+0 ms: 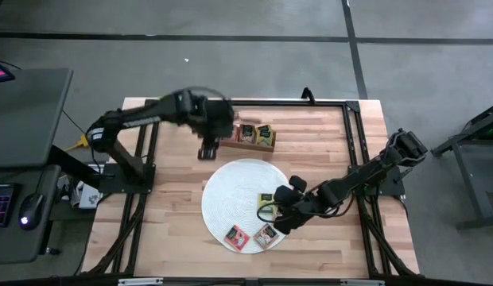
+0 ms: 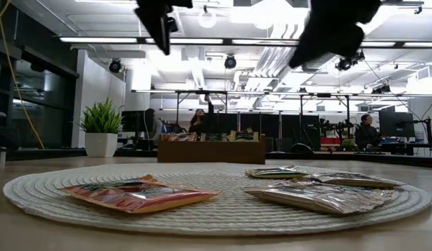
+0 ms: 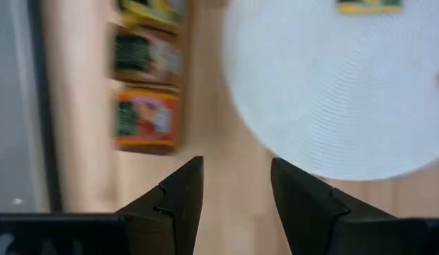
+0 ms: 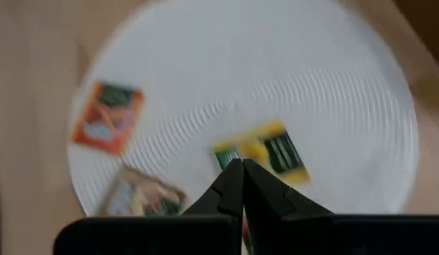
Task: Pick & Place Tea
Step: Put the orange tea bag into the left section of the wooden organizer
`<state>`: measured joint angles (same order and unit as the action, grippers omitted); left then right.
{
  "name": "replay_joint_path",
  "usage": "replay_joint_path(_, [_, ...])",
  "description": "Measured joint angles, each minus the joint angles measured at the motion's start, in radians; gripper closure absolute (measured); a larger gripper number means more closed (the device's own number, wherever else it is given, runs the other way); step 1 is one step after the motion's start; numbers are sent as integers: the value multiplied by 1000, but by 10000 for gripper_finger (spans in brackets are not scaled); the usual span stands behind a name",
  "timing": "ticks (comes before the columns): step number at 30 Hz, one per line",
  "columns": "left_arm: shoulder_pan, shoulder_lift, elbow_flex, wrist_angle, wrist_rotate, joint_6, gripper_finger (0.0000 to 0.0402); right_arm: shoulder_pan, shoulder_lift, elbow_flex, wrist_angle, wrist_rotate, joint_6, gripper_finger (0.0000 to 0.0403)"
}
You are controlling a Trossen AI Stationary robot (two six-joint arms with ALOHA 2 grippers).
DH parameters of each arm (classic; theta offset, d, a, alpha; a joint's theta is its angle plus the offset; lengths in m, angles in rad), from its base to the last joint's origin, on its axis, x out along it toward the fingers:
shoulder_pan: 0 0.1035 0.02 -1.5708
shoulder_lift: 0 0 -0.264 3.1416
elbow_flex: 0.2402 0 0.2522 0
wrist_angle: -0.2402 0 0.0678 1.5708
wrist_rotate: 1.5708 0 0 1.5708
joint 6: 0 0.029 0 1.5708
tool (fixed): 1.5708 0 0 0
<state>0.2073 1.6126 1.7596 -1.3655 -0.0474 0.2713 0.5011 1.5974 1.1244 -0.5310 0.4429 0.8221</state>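
Four tea packets (image 1: 251, 235) lie on the white mat (image 1: 230, 191), the right gripper (image 1: 280, 208) hovering over a yellow one. Its wrist view shows fingers pinched together, apparently empty. The left gripper (image 3: 236, 185), part-open and holding nothing, moves fast beside the wooden tray (image 3: 145, 71)

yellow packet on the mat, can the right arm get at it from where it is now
Probably yes. The right gripper hangs directly over the yellow packet on the white mat, nothing between them. But its fingers are shut with no packet between them, so it would have to open first.
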Motion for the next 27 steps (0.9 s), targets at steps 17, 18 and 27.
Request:
replay_joint_path(17, [-500, -88, -591, 575, 43, -636, 241, 18, 96, 0, 488, -26, -249, 402])
replay_joint_path(18, [-515, -90, -604, 619, 34, -653, 241, 18, 117, 0, 508, -36, -238, 402])
replay_joint_path(27, [-574, -91, -786, 885, 25, -696, 241, 30, 251, 27, 610, -41, -44, 403])
